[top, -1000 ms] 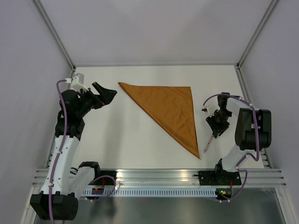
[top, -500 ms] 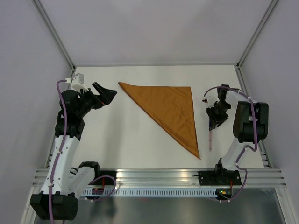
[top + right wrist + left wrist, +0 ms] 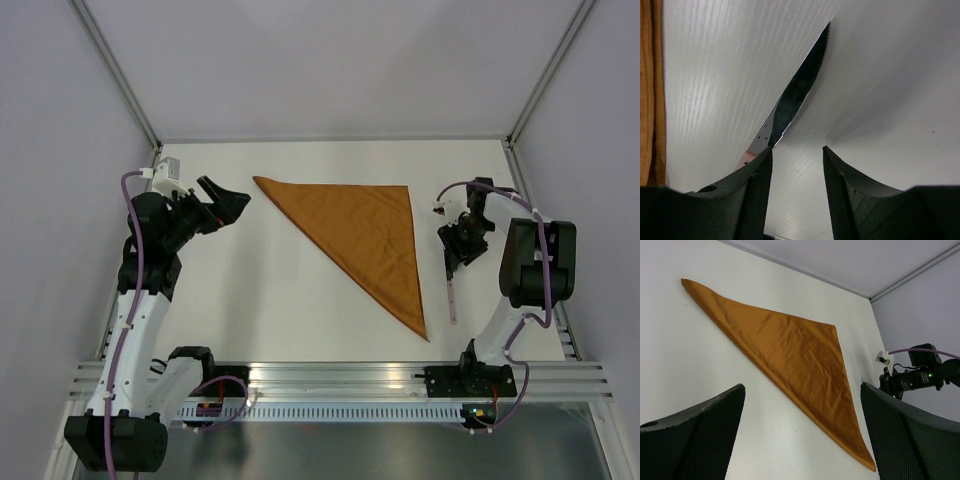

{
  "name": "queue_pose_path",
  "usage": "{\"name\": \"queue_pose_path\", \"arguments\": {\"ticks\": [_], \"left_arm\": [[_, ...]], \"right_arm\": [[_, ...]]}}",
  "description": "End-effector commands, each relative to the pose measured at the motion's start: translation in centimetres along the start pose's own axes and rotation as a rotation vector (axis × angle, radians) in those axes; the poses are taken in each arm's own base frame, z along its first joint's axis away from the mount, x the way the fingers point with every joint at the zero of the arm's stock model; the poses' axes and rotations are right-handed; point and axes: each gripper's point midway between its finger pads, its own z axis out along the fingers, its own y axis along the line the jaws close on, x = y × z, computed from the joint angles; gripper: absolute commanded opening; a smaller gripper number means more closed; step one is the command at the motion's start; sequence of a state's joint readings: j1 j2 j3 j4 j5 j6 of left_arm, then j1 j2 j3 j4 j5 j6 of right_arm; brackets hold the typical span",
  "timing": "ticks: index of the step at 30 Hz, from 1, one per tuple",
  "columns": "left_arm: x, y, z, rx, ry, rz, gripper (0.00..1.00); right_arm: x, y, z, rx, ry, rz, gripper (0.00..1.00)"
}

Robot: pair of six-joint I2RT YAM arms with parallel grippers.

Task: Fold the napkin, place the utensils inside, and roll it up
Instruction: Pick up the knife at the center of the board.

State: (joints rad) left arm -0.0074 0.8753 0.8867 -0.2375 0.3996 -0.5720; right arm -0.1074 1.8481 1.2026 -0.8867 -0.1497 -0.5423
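Note:
The napkin [image 3: 365, 235] is a rust-brown cloth lying flat as a triangle in the middle of the table, one long point toward the near edge; it also shows as the napkin [image 3: 795, 355] and as a brown strip of napkin [image 3: 650, 100]. Of the utensils, a slim knife [image 3: 451, 300] lies on the table just right of that point. My right gripper [image 3: 456, 250] hovers over its blade, open. In the right wrist view the knife [image 3: 795, 95] runs away past my left finger [image 3: 752, 190], its pink handle partly hidden behind that finger, outside the gap of the right gripper [image 3: 797, 148]. My left gripper [image 3: 235, 202] is open, left of the napkin.
A metal rail [image 3: 340, 378] runs along the near edge with both arm bases. Grey walls [image 3: 60, 150] close in the left, right and back. In the left wrist view the right arm [image 3: 920, 376] shows beyond the napkin's right corner.
The right gripper carried the knife from a slant to nearly straight beside the napkin's point, set it down and opened its jaws. The left arm has not moved.

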Motion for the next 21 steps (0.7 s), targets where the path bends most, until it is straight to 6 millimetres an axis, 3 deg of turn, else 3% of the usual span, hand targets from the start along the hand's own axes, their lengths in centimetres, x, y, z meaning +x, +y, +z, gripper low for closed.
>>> {"name": "queue_pose_path", "arguments": {"ticks": [1, 9, 15, 21], "left_arm": [[-0.7, -0.4, 0.0, 0.008, -0.013, -0.009, 1.0], [-0.7, -0.4, 0.0, 0.006, -0.012, -0.012, 1.0], [-0.7, -0.4, 0.0, 0.009, -0.014, -0.011, 1.0], [-0.7, -0.5, -0.1, 0.009, -0.015, -0.009, 1.0]], "right_arm": [[1.2, 1.5, -1.9, -0.017, -0.015, -0.024, 0.51], [3.9, 3.5, -1.4, -0.074, 0.032, -0.051, 0.52], [4.1, 4.8, -0.4, -0.066, 0.055, -0.08, 0.51], [4.0, 4.7, -0.1, -0.044, 0.06, -0.078, 0.51]]}}
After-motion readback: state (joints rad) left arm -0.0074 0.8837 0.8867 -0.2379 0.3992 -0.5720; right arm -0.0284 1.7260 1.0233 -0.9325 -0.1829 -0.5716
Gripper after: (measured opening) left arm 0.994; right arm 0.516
